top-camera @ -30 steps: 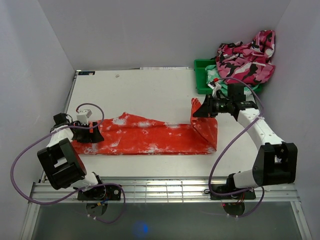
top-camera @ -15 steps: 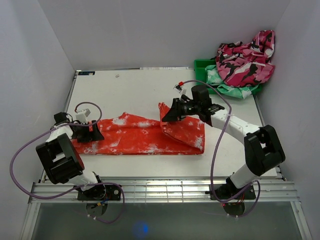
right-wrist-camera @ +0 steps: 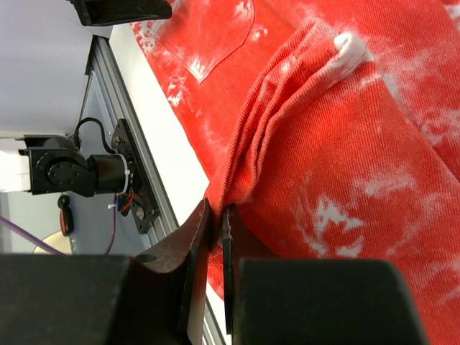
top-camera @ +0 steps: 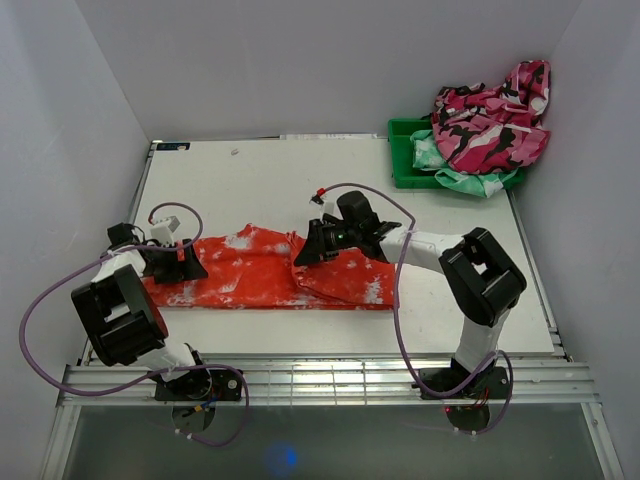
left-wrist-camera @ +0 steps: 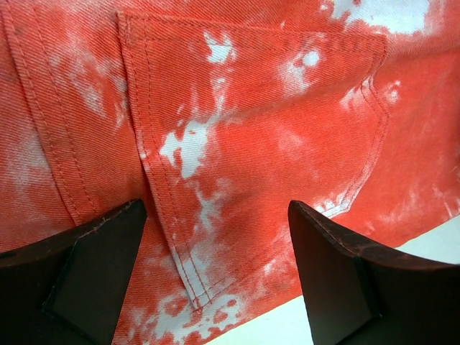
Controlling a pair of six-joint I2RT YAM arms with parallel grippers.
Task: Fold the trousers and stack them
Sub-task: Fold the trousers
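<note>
Green bin (top-camera: 398, 150) is mostly buried: only its left wall and near rim show, the inside is hidden. Pink, black and white camouflage garment (top-camera: 492, 112) is heaped on top of it. Mint-green and white garment (top-camera: 468, 181) spills over the bin's near edge beneath that. How much of either sits inside the bin, cannot tell. In the top view the right hand (top-camera: 304, 251) has its fingertips hidden by its own body and the cloth. Left wrist view is cropped to cloth and its own fingers (left-wrist-camera: 86, 273).

Trousers (top-camera: 245, 272): bright red-orange, white speckles and splotches. They lie in a long flat band on the tabletop (top-camera: 260, 180), left of the bin and nearer the arms. The end closest to the bin is doubled back over the rest, a thicker folded patch. Stitched back pocket (left-wrist-camera: 251, 122) shows in the left wrist view.

Right hand is pressed nearly together, pinching the bunched folded edge of the trousers. Left hand (left-wrist-camera: 215, 269) is spread wide over the pocket, at the end farthest from the bin. Touching the cloth or not, cannot tell.
</note>
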